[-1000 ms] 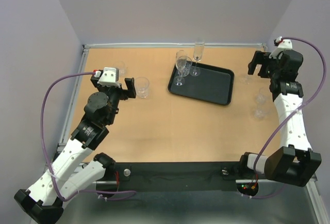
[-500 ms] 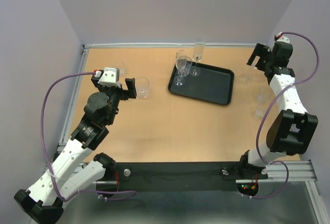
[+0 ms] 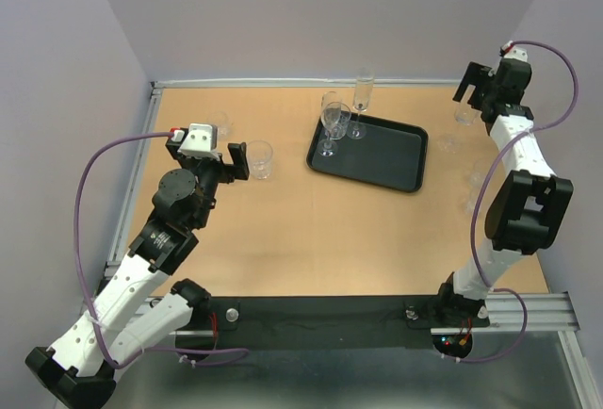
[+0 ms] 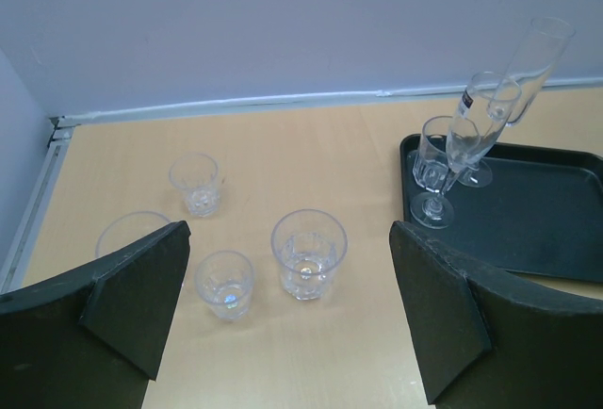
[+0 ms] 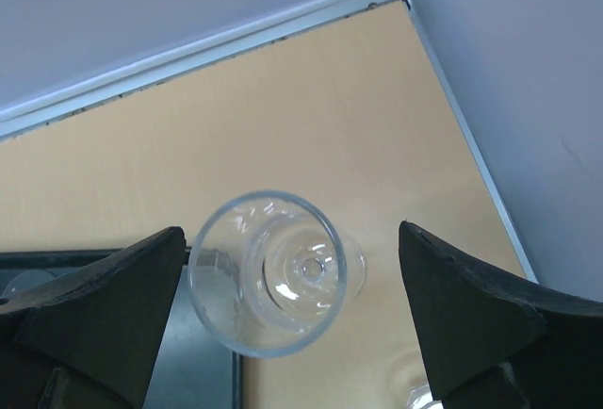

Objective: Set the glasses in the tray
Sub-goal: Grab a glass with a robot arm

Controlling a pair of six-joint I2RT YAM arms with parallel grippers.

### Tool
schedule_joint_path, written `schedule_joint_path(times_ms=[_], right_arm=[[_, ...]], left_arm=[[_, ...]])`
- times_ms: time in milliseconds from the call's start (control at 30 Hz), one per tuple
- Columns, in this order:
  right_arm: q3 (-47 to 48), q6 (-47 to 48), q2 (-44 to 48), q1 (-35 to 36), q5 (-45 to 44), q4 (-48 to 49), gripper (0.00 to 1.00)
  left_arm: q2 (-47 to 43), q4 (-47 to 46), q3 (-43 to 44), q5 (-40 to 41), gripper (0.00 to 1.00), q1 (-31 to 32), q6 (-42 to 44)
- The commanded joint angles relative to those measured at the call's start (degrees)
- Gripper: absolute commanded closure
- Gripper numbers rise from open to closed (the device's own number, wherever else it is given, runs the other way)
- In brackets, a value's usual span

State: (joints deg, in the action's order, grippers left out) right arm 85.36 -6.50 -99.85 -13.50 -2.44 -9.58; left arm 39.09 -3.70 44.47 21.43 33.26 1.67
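Right gripper point(image 5: 290, 239) spread wide, empty, poised above a stemmed glass point(image 5: 266, 272) standing on the table point(image 3: 283, 230) beside the tray point(image 3: 377, 159), likely lining up a grasp; left gripper point(image 4: 287, 239) likewise spread, facing tumblers point(image 4: 308, 253); two stemmed glasses point(image 4: 435, 169) and a tumbler already stand in the tray.

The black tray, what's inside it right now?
Two stemmed glasses and a tumbler stand clustered in the far left corner of the tray; its remaining floor is bare. Nothing hides it in the top view.
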Motion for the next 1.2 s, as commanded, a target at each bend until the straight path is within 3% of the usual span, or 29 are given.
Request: schedule_joint_path(times_ms=[0, 400, 533, 767, 967, 1167], right_arm=[[4.2, 1.9, -1.0, -0.3, 0.7, 4.2, 0.01], [3.8, 3.2, -1.0, -0.3, 1.5, 5.5, 0.17], [3.8, 3.5, -1.0, -0.3, 1.6, 6.0, 0.27], [3.4, 4.5, 0.3, -0.3, 2.1, 6.6, 0.58], [3.6, 5.8, 1.9, -0.3, 1.9, 7.1, 0.65], [5.1, 6.1, 4.1, -0.3, 2.1, 7.2, 0.66]], left_arm=[[-0.4, -3.3, -0.2, 0.0, 0.01, -0.4, 0.3], [-0.3, -3.3, -0.1, -0.1, 0.01, -0.3, 0.2], [-0.6, -3.2, -0.2, -0.2, 0.01, -0.4, 0.2], [-0.4, -3.2, -0.2, -0.2, 0.01, -0.4, 0.3], [-0.5, -3.3, -0.1, -0.1, 0.01, -0.4, 0.2], [-0.4, -3.3, -0.2, -0.2, 0.01, -0.3, 0.2]])
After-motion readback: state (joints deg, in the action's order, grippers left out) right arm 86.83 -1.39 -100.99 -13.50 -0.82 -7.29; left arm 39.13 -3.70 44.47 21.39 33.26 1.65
